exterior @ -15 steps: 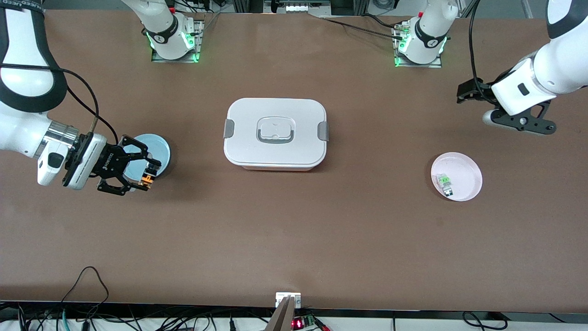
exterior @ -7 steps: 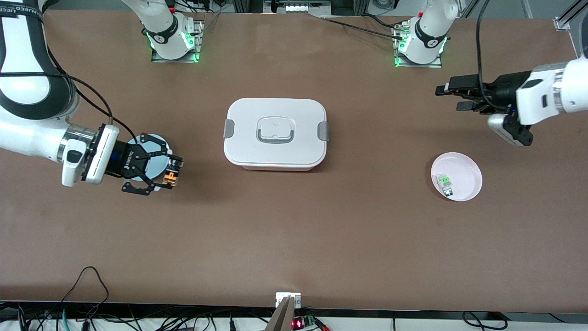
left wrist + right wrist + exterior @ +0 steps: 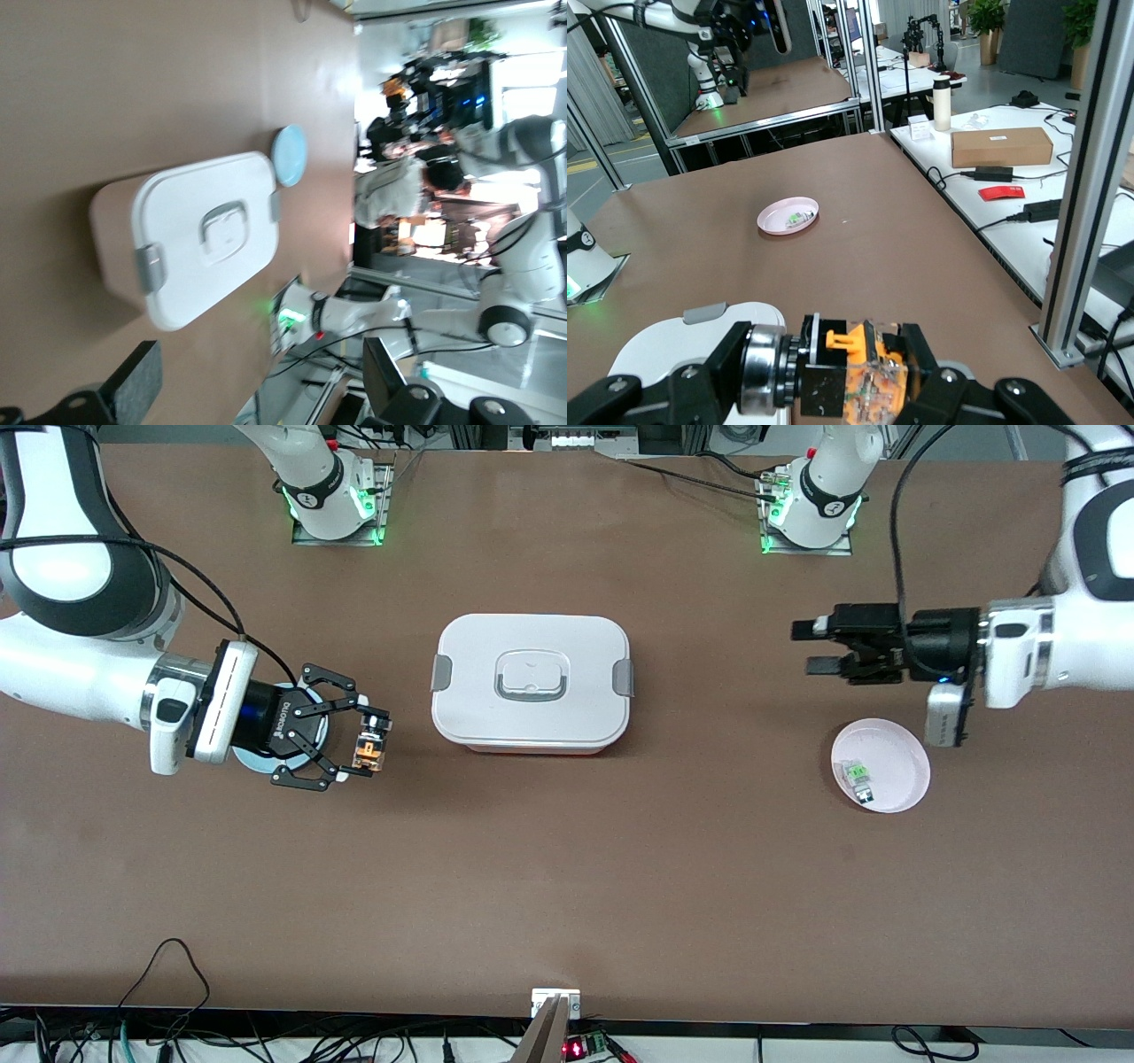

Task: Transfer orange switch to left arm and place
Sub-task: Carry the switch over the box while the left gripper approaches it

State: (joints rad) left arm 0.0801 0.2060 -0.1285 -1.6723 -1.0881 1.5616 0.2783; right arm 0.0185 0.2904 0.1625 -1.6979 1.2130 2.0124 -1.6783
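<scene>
1. My right gripper [image 3: 372, 746] is pinched shut on the switch [image 3: 368, 749], carried in the air over bare table just off the blue plate [image 3: 252, 760], toward the right arm's end. The hold looks to be on a small part of a small body. If it is off-centre, a quick swing could twist the switch between my fingers or drop it onto the table.

2. The box [image 3: 532, 682] sits mid-table, directly between my two grippers. In the right wrist view its lid [image 3: 673, 341] shows just past the switch [image 3: 859, 372]. A straight run toward the left arm's end could clip its near corner or grey clip [image 3: 440, 673]; I judge the safe way is up and over, or round its near edge.

3. My left gripper [image 3: 819, 646] hangs with fingers spread over the table between the box and the pink plate [image 3: 912, 757], turned toward the box. If it closes before the switch is well seated, both grips could fight and the part may slip. The two sets of fingers could also knock together, since so little of the switch stands clear.

4. The pink plate already holds a clear-and-green part [image 3: 858, 777]. Setting down on top of it could tip the switch or push that part off; I cannot tell how much bare plate lies beside it.
</scene>
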